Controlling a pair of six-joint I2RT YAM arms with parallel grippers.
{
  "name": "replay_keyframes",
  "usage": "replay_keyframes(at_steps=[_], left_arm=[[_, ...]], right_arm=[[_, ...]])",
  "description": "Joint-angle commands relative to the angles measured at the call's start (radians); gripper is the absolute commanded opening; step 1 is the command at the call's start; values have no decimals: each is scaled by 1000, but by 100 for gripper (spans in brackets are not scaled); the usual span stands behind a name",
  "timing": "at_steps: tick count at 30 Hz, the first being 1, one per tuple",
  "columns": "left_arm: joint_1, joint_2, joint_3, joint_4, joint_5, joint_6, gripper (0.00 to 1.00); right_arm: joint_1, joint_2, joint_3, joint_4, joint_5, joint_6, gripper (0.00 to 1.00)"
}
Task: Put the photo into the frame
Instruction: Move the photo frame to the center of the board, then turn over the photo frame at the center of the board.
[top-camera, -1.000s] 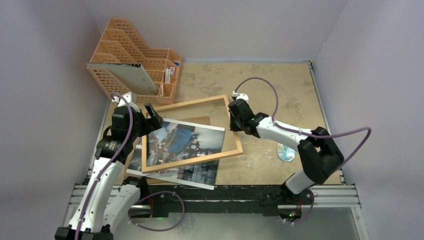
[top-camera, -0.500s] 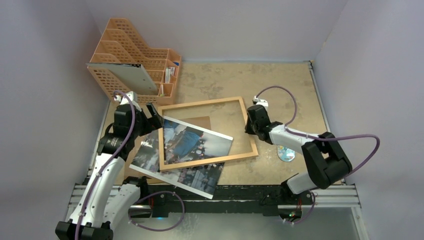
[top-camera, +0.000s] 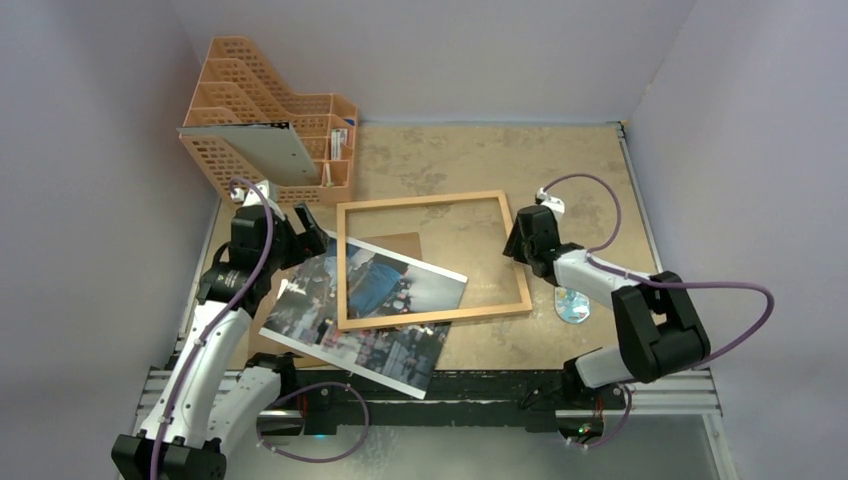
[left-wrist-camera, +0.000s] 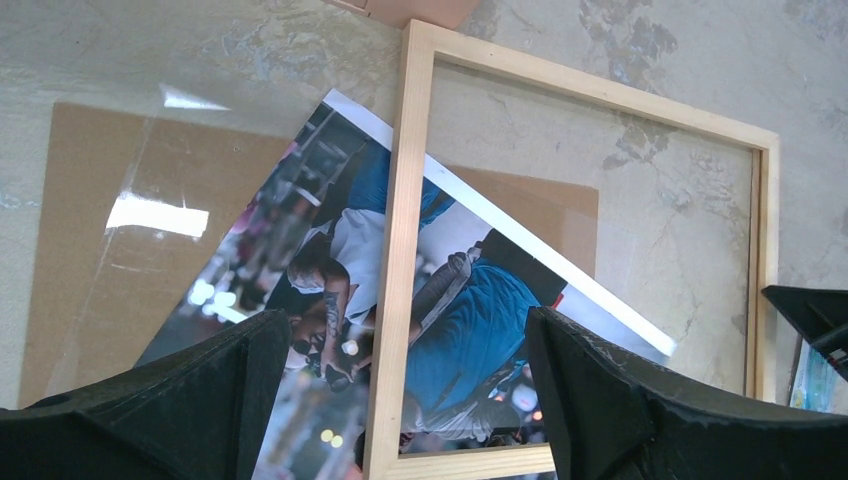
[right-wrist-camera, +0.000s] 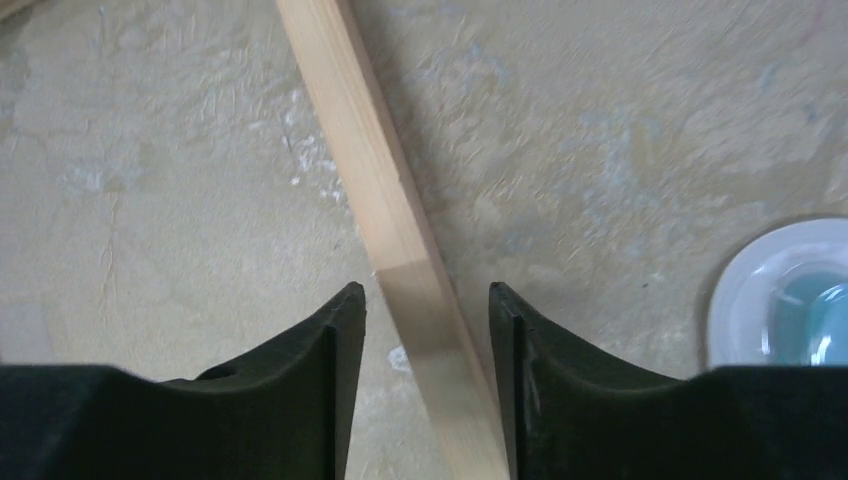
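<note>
Near the middle of the tabletop (top-camera: 590, 170) the frame (top-camera: 420, 201) lay flat, its lower left part resting over the photo (top-camera: 310, 315). That print sat skewed, one corner under the pane and the rest sticking out to the left and toward the arms, partly covering a brown panel (top-camera: 400, 243). Above the frame's left rail the left tool (left-wrist-camera: 400, 330) hovered spread wide, holding nothing. At the right rail the right tool (right-wrist-camera: 425, 300) straddled the wood, its fingers parted slightly wider than the rail.
</note>
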Motion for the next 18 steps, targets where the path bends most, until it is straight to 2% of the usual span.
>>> replay_keyframes(at_steps=[1,4,9,13,18], left_arm=[[4,6,27,50,5,-17,92],[4,10,24,54,6,-17,92],[4,19,17,75,15,-32,92],[4,11,8,75,-18,-66,90],[4,-38,18,43,-113,-104,89]], right_arm=[[-21,-20,76,-14,86,49,59],[-21,-66,104,-30,79,-4,72],[7,-114,161,-42,-82,-85,77],[195,-75,219,-60,-89,-10,77],[450,125,390,-91,-45,148,74]])
